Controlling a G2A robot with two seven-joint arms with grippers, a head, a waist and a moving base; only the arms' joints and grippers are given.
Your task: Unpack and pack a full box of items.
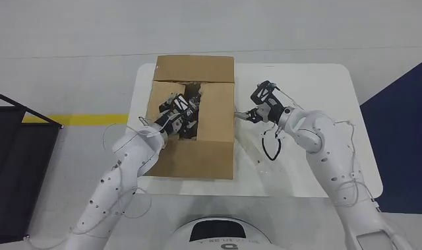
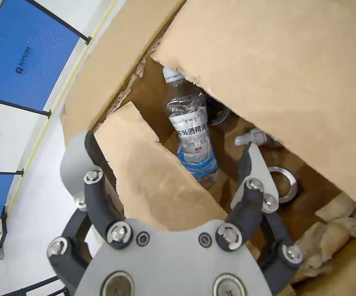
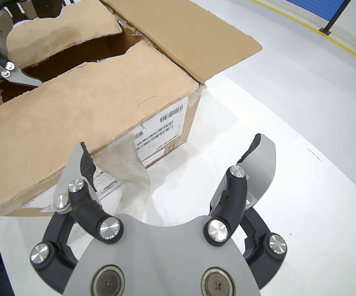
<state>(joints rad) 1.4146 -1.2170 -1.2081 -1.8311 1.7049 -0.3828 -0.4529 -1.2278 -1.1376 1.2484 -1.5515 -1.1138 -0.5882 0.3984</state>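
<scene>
Cardboard box (image 1: pixel 217 118) is sheltering a clear bottle (image 2: pixel 193 137) lying neck-away just beyond the nearer left claw (image 2: pixel 168 143), which is hanging wide open, gripping nothing.

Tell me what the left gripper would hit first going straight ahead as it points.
The left gripper likely meets the torn flap between its open fingers first; the bottle lies beyond. Depth is unclear.

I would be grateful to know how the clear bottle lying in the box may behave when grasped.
The bottle lies on its side and is round, so it would probably roll if nudged. Its thin clear wall looks crinkled, so it may dent under a squeeze.
</scene>
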